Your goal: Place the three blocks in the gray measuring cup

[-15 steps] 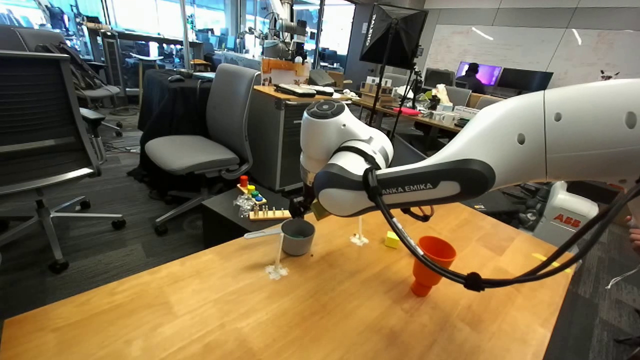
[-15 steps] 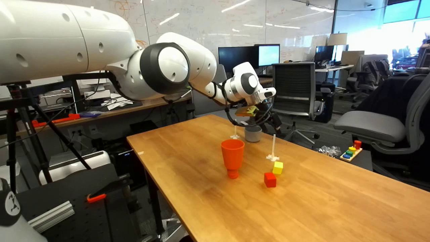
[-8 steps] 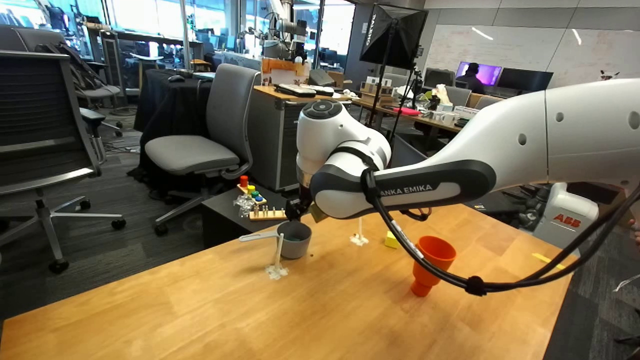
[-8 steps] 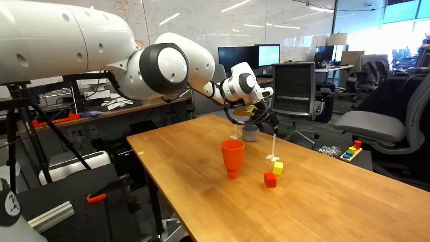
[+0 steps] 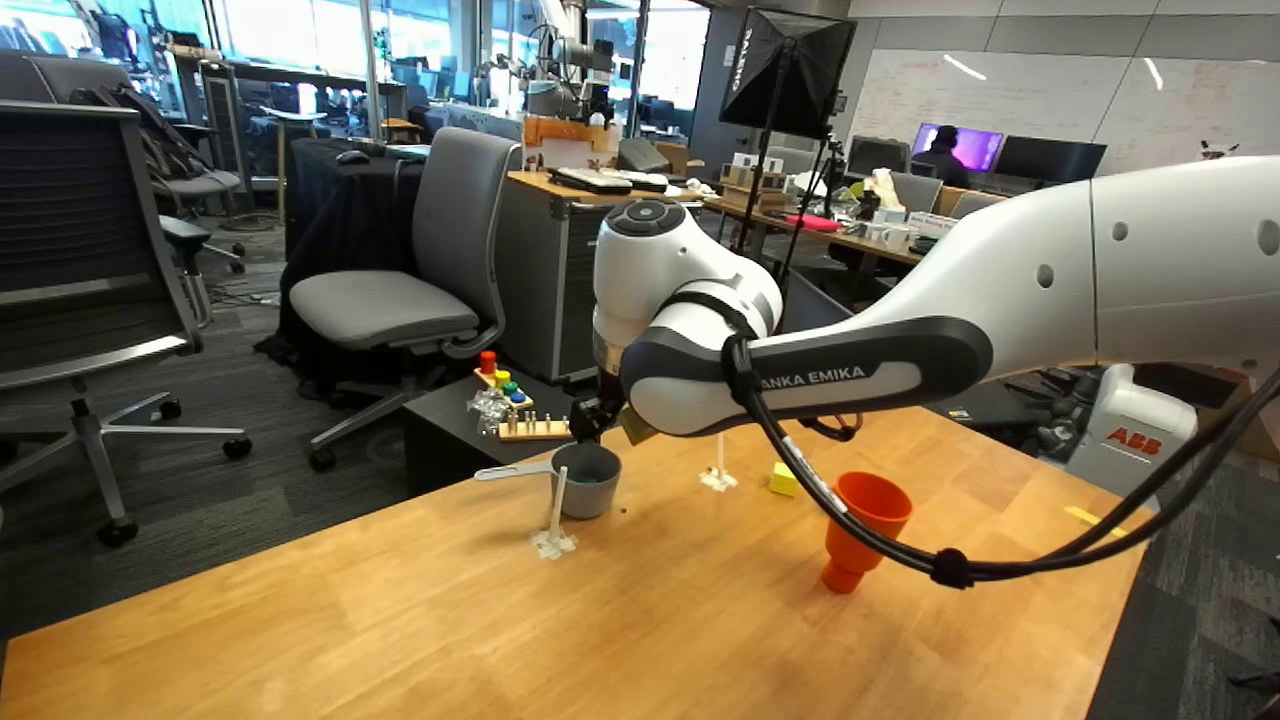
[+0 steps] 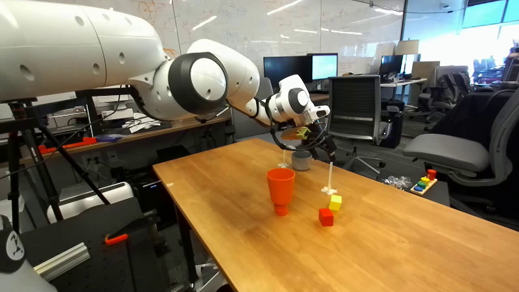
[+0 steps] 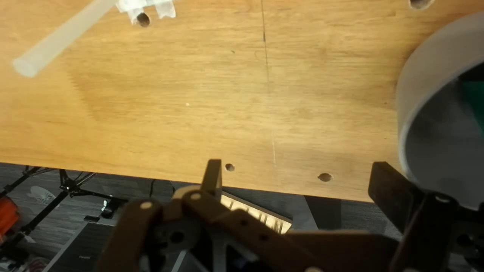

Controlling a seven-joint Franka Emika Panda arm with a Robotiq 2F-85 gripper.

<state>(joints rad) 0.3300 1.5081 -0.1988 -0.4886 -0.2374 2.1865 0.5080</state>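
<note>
The gray measuring cup [image 5: 592,500] stands upright near the table's far edge, its pale handle [image 5: 510,470] pointing left in that exterior view. Inside it, the wrist view shows part of a green block [image 7: 475,99]. A yellow block [image 6: 335,202] and a red block [image 6: 326,217] rest on the table close together; the red one is hidden in the opposite exterior view. My gripper [image 7: 297,168] is open at the table edge beside the cup, with nothing between its fingers. Its right finger [image 7: 391,192] overlaps the cup's wall in the wrist view; I cannot tell if they touch.
An orange-red tapered cup [image 6: 280,186] stands on the table near the loose blocks. Thin white posts [image 5: 559,500] are taped to the tabletop, one close to the gray cup. Beyond the edge [image 7: 151,178] a wooden peg board [image 5: 533,430] lies on a lower black box.
The gripper and the gray cup have shifted slightly together, toward the handle side, mostly between the two earlier moments. The loose blocks have stayed where they were.
</note>
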